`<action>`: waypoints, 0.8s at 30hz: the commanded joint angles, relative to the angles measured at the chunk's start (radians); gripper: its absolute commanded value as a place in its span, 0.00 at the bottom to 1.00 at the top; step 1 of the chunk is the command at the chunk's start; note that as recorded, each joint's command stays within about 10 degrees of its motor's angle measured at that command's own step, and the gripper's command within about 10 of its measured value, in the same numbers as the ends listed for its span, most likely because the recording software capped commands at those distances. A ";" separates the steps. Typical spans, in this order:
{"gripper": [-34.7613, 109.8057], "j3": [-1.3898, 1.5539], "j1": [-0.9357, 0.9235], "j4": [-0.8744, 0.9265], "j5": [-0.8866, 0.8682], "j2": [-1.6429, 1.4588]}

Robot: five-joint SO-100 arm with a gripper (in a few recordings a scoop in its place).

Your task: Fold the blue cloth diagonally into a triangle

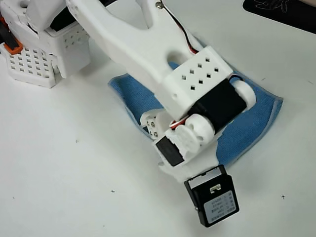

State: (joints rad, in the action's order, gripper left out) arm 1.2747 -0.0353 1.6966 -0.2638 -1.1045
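The white table (59, 187) bears the blue cloth (249, 123), lying flat.

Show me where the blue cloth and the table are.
blue cloth (249, 118): overhead view, on its right part beside the arm.
table (74, 177): overhead view, on bare white surface at lower left.

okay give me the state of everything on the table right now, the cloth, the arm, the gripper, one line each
blue cloth: lying on the white table, mostly covered by the arm; fold state cannot be told.
arm: stretched out low over the cloth.
gripper: above the cloth's near edge, fingers hidden under the wrist; open or shut cannot be told.
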 commanded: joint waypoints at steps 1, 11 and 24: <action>0.49 -0.017 -0.002 0.000 -0.014 -0.115; 0.49 -0.342 0.081 0.067 0.009 0.147; 0.49 -0.571 0.103 0.067 0.032 0.172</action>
State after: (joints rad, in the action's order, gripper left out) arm 0.7701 0.0337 1.7518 -0.2209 -0.8912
